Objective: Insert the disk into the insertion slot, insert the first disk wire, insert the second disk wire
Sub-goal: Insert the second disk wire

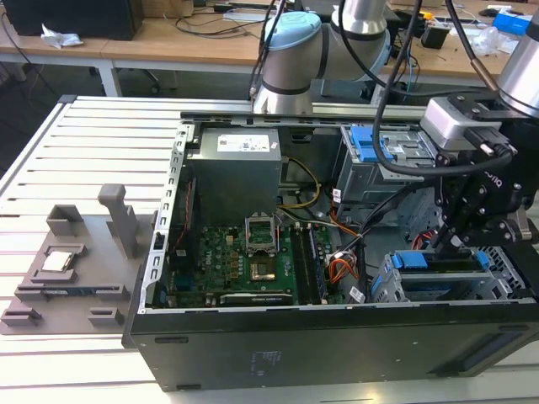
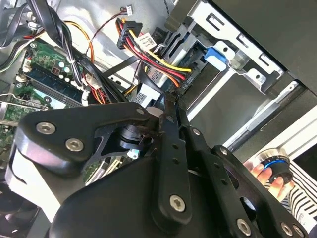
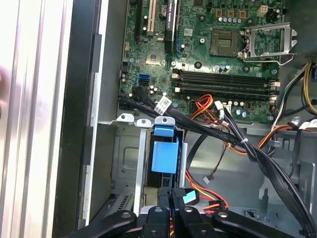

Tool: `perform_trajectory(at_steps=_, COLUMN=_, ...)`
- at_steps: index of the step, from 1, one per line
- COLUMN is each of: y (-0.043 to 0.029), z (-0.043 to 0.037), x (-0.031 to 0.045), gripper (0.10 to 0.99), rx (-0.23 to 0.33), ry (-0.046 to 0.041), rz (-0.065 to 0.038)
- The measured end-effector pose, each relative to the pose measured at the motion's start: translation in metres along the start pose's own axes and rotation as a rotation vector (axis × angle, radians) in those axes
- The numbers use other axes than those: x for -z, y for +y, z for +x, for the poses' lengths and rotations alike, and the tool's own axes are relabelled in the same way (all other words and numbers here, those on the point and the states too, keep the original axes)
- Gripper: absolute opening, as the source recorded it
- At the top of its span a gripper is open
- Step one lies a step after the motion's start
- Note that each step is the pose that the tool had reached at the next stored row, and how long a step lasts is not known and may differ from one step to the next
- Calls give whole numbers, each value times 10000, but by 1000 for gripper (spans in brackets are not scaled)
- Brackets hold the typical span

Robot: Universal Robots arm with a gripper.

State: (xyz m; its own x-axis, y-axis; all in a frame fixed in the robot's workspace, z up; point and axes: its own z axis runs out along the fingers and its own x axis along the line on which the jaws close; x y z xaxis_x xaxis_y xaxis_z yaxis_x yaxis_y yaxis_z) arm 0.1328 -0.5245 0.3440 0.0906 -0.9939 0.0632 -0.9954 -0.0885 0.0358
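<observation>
The disk, edged by its bright blue caddy, sits inside the insertion slot, the grey metal cage at the case's near corner on the exterior view's right. My black gripper hangs right over the cage's back end. In both wrist views its fingers are pressed together on the black connector of a disk wire, a red, yellow and black bundle, held against the disk's edge. The connector's contact with the disk is hidden behind the fingers.
Black cable bundles and orange wires cross the case beside the cage. The motherboard lies at the centre, with a taller grey bay bearing a blue latch behind. A person's hand holds a round knob outside the case. A grey fixture lies on the table.
</observation>
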Motion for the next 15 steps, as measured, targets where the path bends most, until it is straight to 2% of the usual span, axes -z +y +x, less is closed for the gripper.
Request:
perform_trajectory(at_steps=3, y=-16, z=3, x=-4, gripper=145, rx=2, ry=-42, rz=-12)
perform_trajectory(at_steps=6, y=-28, z=5, x=-7, gripper=145, rx=3, ry=-130, rz=-12)
perform_trajectory(at_steps=10, y=-27, z=11, x=37, gripper=145, rx=5, ry=-136, rz=-12)
perform_trajectory(at_steps=15, y=-27, z=19, x=14, gripper=145, rx=6, ry=-165, rz=-18)
